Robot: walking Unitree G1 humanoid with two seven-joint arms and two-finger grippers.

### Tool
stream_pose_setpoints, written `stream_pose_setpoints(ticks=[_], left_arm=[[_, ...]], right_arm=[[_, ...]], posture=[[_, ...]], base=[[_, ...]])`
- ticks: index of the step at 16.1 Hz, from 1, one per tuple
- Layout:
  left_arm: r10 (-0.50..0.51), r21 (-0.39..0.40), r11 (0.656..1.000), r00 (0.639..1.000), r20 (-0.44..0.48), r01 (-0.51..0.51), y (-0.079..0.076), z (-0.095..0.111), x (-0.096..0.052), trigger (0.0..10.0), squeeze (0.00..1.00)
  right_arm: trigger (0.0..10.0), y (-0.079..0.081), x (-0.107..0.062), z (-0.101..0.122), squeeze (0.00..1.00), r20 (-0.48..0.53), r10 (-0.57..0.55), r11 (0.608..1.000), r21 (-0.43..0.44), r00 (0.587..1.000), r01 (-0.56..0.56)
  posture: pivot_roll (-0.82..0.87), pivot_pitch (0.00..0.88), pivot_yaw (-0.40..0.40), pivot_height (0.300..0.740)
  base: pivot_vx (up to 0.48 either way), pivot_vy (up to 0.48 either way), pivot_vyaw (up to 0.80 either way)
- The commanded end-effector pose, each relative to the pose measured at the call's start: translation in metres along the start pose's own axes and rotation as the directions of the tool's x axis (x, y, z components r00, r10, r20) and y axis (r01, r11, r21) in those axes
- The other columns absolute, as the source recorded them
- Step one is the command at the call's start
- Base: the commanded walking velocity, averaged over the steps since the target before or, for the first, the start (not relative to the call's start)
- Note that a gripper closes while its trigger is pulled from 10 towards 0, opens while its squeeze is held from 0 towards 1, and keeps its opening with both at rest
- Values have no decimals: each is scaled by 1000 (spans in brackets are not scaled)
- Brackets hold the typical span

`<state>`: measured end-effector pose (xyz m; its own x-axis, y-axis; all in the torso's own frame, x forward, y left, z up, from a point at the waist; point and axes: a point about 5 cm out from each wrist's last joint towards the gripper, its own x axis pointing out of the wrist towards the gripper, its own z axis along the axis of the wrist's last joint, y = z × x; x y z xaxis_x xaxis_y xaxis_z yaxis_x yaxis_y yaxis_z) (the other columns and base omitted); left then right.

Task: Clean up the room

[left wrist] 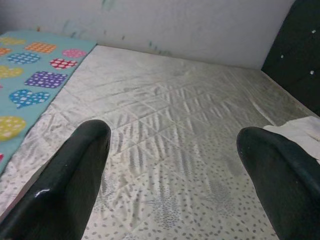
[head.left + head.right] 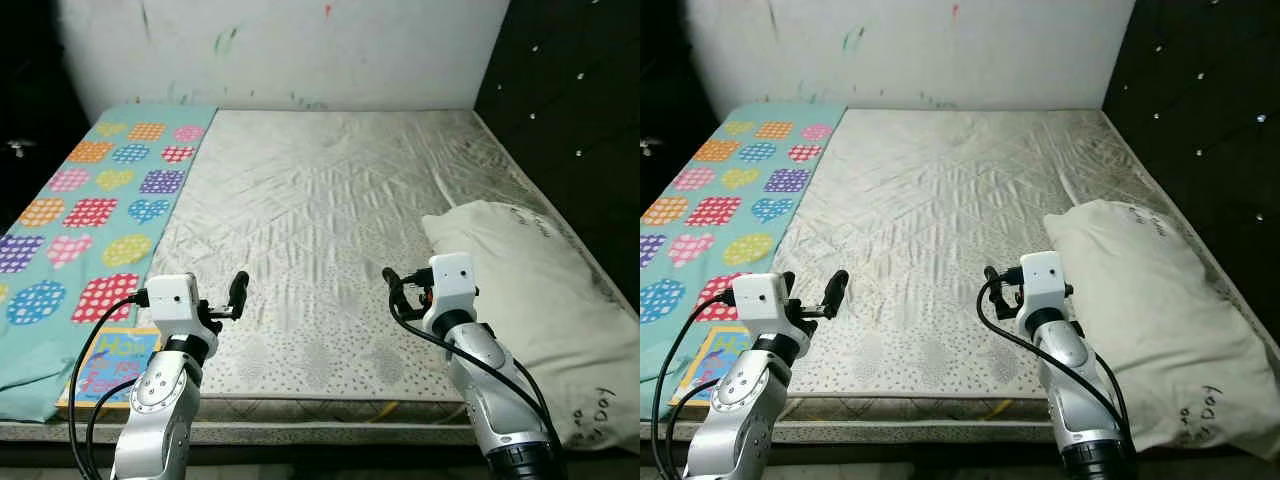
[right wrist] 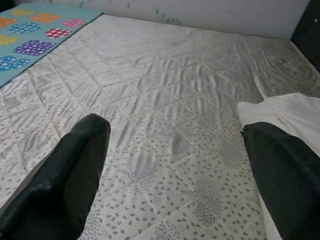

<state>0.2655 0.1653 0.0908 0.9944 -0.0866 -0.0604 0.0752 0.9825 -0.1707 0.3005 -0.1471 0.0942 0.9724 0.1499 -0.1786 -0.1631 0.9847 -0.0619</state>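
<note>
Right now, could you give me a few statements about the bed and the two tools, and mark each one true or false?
1. The pillow lies on the robot's right side of the mattress. True.
2. The left tool is shut on the pillow. False: it is open, above bare mattress, holding nothing.
3. The heart-patterned blanket lies along the robot's left side of the bed. True.
4. The right tool is open. True.
5. The pillow covers the blanket. False: they lie at opposite sides, apart.
</note>
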Motion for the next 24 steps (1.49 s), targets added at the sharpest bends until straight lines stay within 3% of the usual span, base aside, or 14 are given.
stream_pose_setpoints(ticks=[1,4,9,21,24], left_arm=[[3,7,1000,1000,-1,-3,-1,1,0,10000,0],[-11,-12,1000,1000,-3,11,-2,1,0,10000,0],[-11,-13,1000,1000,-1,11,-3,1,1,10000,0],[-8,25,1000,1000,0,8,-5,1,2,10000,0],[-7,23,1000,1000,-5,7,-5,1,2,10000,0]], right_arm=[[10000,-4,0,2,0,11,-17,1000,1,1000,17],[10000,-4,0,2,0,12,-17,1000,3,1000,17],[10000,-6,-1,1,0,7,-21,1000,2,1000,21],[10000,-6,0,1,0,6,-14,1000,-22,1000,14],[10000,-7,0,1,0,6,-16,1000,-23,1000,16]], posture=[[-119,59,16,740],[-120,59,18,740],[-121,59,18,740],[-128,60,12,740],[-128,60,12,740]], base=[[0,0,0],[0,0,0],[0,398,0],[0,0,0],[0,-326,0]])
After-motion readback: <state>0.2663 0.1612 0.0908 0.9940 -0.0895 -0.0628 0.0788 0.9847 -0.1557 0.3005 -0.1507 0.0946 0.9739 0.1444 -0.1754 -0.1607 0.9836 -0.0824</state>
